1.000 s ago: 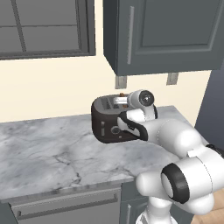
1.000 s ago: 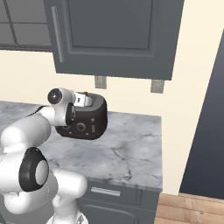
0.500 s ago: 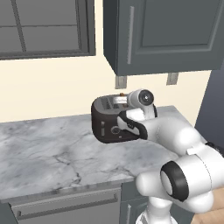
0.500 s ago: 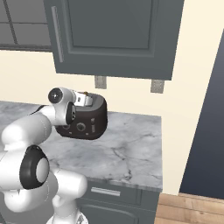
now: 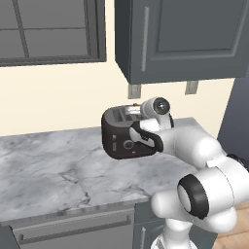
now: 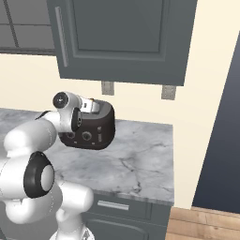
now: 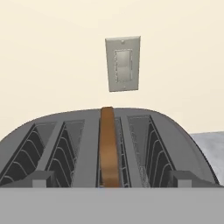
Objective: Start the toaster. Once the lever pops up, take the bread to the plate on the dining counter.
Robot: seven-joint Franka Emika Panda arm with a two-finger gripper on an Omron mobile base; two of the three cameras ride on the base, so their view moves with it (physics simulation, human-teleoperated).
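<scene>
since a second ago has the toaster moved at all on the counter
No. In the left base view the toaster sits at the same spot under the wall outlet on the marble counter as before.

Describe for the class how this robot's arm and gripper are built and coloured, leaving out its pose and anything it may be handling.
The arm is made of glossy white, rounded segments joined by dark grey to black rings at the joints, with a bulbous elbow. A white cylindrical wrist cap with a dark round centre sits near the hand. The gripper is small, white and dark. No cables or markings are visible.
</scene>
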